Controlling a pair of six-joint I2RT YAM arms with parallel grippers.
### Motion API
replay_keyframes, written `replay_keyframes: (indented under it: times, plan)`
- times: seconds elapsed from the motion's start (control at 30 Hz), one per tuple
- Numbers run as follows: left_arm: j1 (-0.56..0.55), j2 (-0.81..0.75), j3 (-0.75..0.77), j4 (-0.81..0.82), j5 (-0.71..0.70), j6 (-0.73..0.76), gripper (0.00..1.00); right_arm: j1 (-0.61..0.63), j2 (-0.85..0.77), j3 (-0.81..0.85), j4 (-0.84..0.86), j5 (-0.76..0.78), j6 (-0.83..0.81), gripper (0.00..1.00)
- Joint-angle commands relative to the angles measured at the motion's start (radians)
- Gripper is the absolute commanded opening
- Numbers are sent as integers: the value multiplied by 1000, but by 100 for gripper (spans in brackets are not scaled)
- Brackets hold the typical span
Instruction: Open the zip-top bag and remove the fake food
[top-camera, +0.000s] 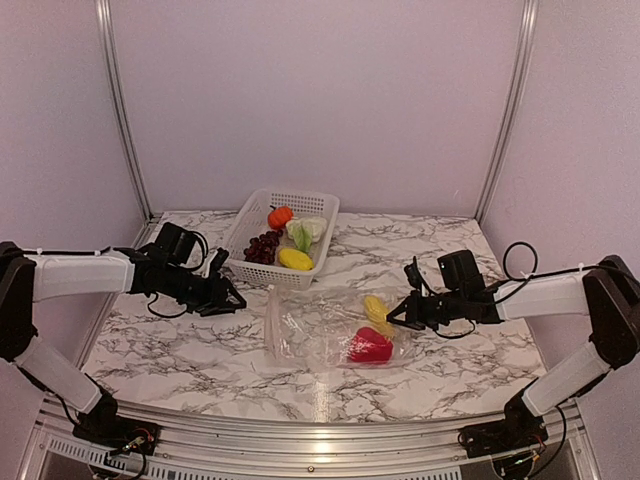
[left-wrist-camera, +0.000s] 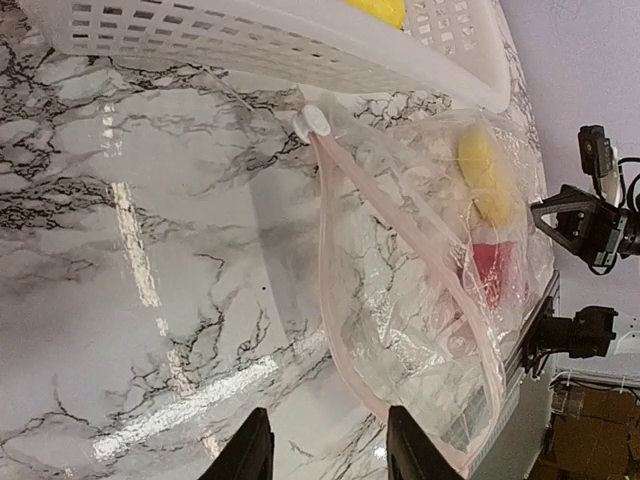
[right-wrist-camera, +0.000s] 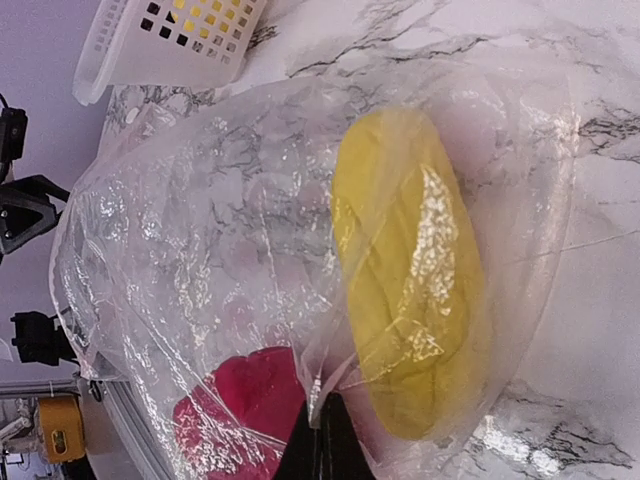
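The clear zip-top bag (top-camera: 320, 335) lies on the marble table, its pinkish-white zip strip (left-wrist-camera: 330, 250) gaping open toward the left. Inside it are two pieces of fake food, a yellow piece (right-wrist-camera: 410, 300) and a red piece (right-wrist-camera: 240, 410). My right gripper (right-wrist-camera: 325, 440) is shut on a fold of the bag's plastic between those two pieces, at the bag's right side (top-camera: 395, 318). To the left of the bag's mouth my left gripper (left-wrist-camera: 325, 455) is open, with only bare table between its fingers; its right finger sits close to the zip rim.
A white perforated basket (top-camera: 322, 200) stands behind the bag, holding an orange fruit (top-camera: 280, 216), a cabbage (top-camera: 306, 231), dark grapes (top-camera: 262, 248) and a yellow piece (top-camera: 295, 259). A metal rail (top-camera: 320, 440) runs along the table's near edge.
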Motion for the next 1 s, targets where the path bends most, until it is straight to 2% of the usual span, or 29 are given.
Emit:
replay_keyframes:
  times: [0.0,0.17,0.5,0.87,0.97]
  plan:
    - [-56,-47,-86,147,57,-51,36,12,-18,45,-1,-33,-13,0]
    - [-117,-5,-142,311,64,-141,31,37,-15,70,-1,-42,-13,0]
    - [-187,211,-148,656,114,-316,28,126,2,143,9,-57,-2,0]
    - [-197,360,-204,885,112,-365,38,170,-9,291,-43,-100,-7,0]
    - [-211,385,-226,968,120,-387,38,206,-11,351,-118,-93,-24,0]
